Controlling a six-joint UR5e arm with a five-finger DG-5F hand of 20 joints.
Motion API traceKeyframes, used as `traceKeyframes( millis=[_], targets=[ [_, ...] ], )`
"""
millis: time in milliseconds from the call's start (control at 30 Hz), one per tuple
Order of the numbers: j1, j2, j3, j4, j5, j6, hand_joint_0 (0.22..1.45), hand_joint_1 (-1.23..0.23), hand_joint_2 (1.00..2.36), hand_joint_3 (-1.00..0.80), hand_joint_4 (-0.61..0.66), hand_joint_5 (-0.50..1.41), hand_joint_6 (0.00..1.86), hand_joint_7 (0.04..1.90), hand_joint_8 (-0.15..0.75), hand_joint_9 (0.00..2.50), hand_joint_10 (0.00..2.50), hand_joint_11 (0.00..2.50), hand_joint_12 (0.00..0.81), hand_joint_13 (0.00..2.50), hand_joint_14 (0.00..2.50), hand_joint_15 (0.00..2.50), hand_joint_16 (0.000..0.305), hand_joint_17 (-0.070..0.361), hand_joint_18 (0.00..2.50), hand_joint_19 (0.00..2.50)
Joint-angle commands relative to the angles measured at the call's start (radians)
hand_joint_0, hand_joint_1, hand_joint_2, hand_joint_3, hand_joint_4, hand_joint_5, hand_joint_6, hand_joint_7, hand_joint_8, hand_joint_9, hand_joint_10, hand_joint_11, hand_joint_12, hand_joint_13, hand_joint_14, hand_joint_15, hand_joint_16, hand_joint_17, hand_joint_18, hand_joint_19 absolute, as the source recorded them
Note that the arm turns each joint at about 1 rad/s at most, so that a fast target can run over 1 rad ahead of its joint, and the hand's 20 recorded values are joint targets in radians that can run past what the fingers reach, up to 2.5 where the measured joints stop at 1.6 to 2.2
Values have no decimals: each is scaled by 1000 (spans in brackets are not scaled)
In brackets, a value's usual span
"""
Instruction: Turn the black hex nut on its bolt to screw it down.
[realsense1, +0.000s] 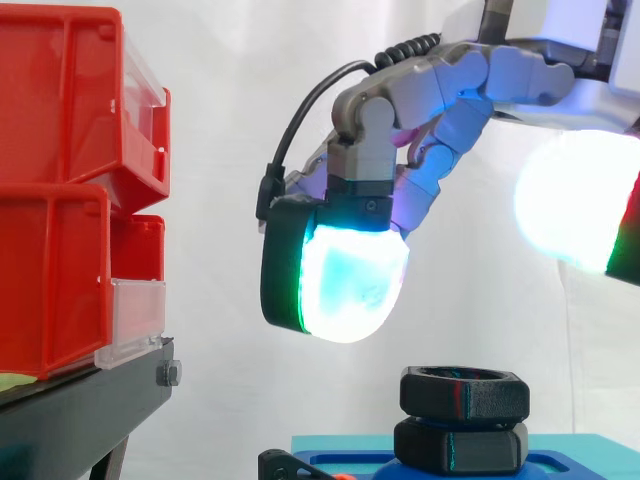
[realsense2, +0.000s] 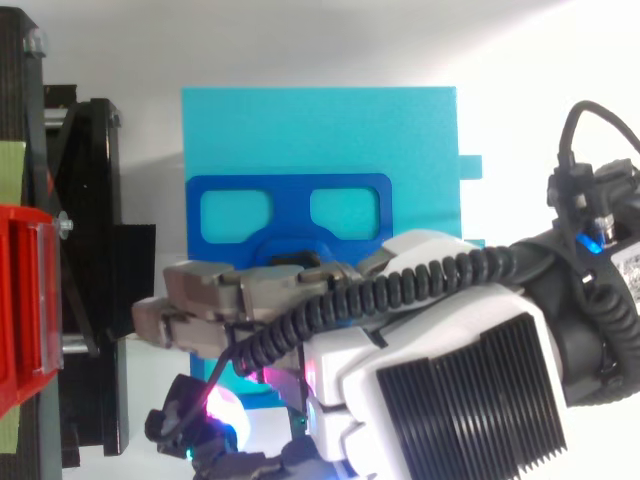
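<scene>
White curtain (realsense1: 230, 100) behind everything, plain and bright. Side view: stacked red bins (realsense1: 60, 200) fill the 9 o'clock edge, clear fronts facing the work, sitting on a black stand (realsense1: 70, 410) that slopes off toward 7 o'clock. The hand (realsense1: 450, 80) enters from 2 o'clock, grey knuckles bent, one finger dropping to a thick pad (realsense1: 345, 280) glowing white-cyan with a green rim near frame centre; a second pad glows white at 3 o'clock, well apart from the first. Fingers loosely bent and spread, a wide gap between the pads, nothing in their grasp. Top view: the same hand (realsense2: 440, 370) reaches in from 4 o'clock, its fingers stretched toward 9 o'clock across the lower part of the work, magenta glow underneath at 7 o'clock. Cyan block (realsense2: 320, 130) lies at 12 o'clock, just beside the stand. On it rests a darker blue plate (realsense2: 290, 190) with two rounded window cut-outs side by side; the hand covers its lower edge. Side view, 5 o'clock: black hex nut (realsense1: 465, 392) sits level, directly over a second black hex piece (realsense1: 460, 445) which rests on the blue plate. The near pad hangs above the nut and toward 10 o'clock of it, clear air between, no contact. Bolt threads cannot be made out. Small grey screw head (realsense1: 168, 373) on the stand's end.
</scene>
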Motion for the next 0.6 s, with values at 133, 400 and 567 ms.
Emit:
traceKeyframes(
  millis=[133, 400, 567],
  targets=[
    [8, 1, -20, -3, 9, 0, 513, -206, 1000, -500, -15, 29, 507, 1046, 272, 1123, 9, 264, 310, 703, 7, 173, 45, 100, 603, 473],
    [4, -1, -34, 11, 8, -2, 514, -211, 1000, -500, 29, 29, 507, 1007, 274, 1121, 11, 253, 309, 703, 7, 170, 45, 100, 601, 473],
    [-2, -1, -34, 14, 9, -5, 514, -212, 1000, -500, 67, 25, 507, 962, 272, 1119, 8, 234, 308, 701, 7, 163, 45, 101, 602, 466]
  ],
)
